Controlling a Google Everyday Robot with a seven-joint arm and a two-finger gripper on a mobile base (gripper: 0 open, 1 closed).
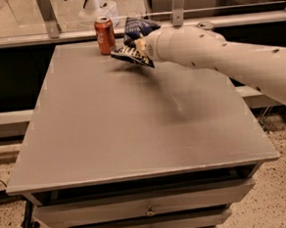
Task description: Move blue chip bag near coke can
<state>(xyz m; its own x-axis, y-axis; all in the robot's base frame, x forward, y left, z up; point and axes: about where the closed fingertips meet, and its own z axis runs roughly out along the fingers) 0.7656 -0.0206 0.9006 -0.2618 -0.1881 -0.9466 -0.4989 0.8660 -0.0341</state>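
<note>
At the far left of the grey table (134,136), the coke can (104,35) stood upright close to the far edge, its silver top showing. Just right of it, the blue chip bag (131,55) was held up off the tabletop, crumpled, with its lower corner pointing towards the can and nearly reaching it. I could not tell whether bag and can touched. A soft shadow lay on the table under the bag. The gripper (140,46) was at the bag's right side, mostly hidden by the wrist, and its fingers were closed on the bag's middle. The white arm (217,57) ran from there to the right and nearer, leaving the view at the right edge. Below the table's near edge, two drawers (150,212) with small knobs faced the camera.
</note>
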